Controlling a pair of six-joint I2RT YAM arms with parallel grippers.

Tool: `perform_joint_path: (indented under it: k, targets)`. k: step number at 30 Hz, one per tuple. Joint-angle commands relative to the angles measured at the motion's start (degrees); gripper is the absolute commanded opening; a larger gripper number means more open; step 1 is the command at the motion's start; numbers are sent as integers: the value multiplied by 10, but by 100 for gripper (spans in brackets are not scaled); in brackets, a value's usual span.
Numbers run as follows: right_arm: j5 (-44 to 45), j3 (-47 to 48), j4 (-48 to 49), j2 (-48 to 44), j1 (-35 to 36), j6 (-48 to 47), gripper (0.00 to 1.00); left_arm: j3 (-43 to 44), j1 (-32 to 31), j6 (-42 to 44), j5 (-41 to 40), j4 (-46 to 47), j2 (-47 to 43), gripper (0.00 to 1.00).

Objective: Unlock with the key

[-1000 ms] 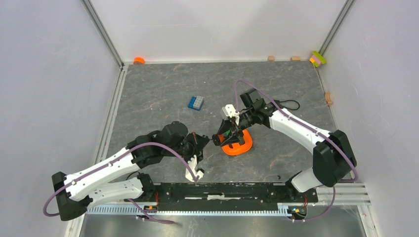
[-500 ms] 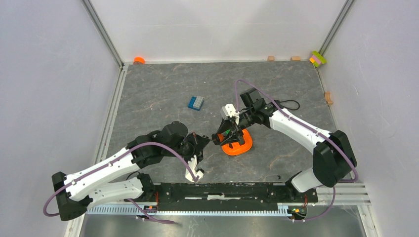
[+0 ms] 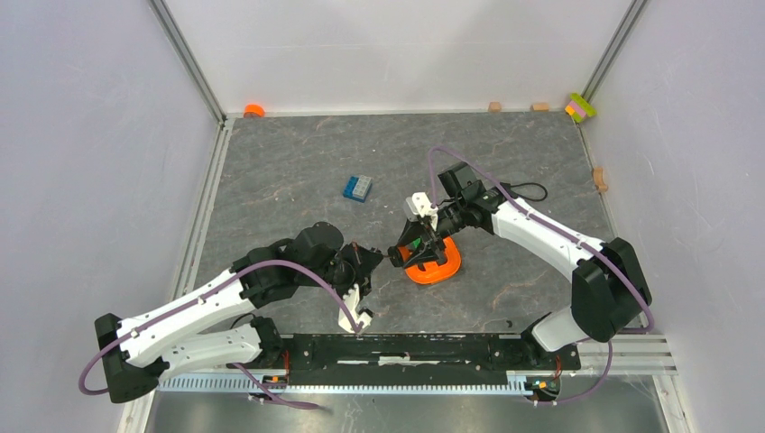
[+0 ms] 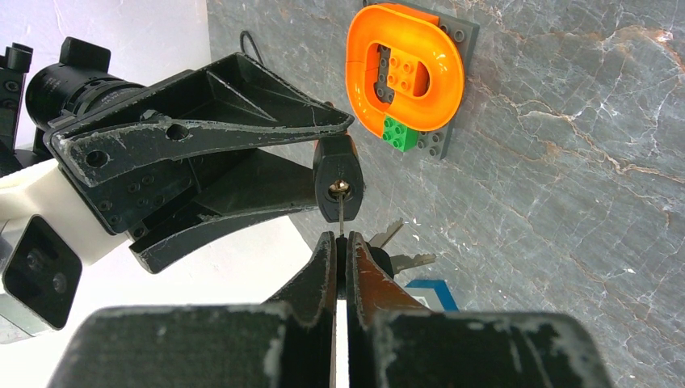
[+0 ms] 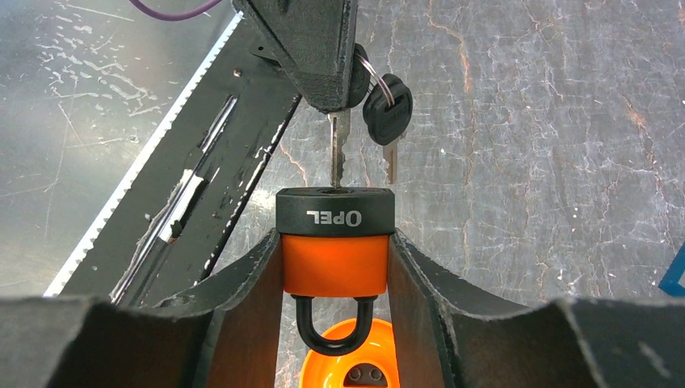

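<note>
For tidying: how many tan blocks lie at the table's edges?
3 tan blocks: one and another at the back edge, one at the right edge; more may be hidden.

1. Left arm (image 3: 198, 302): reaches from its near-left base toward centre, elbow low.
2. Left tool (image 4: 341, 242): fingers pressed together, pinching the key (image 5: 338, 149).
3. Right arm (image 3: 541, 230): folds in from the right, forearm angled up-left.
4. Right tool (image 5: 335, 242): fingers half-spread, clamping the padlock (image 5: 335, 263) by its sides.
5. Tool tips face each other, nearly meeting.

Grey marbled tabletop (image 3: 298, 171), white walls (image 3: 397, 54)
</note>
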Motion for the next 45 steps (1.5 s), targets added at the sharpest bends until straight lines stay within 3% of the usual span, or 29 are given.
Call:
perform_joint_path:
  k: [1, 45]
  targets:
    - [-21, 6, 0, -2, 3, -10, 0, 10, -3, -14, 11, 12, -7, 2]
    - [-30, 22, 24, 3, 0, 19, 0, -8, -7, -23, 14, 15, -17, 2]
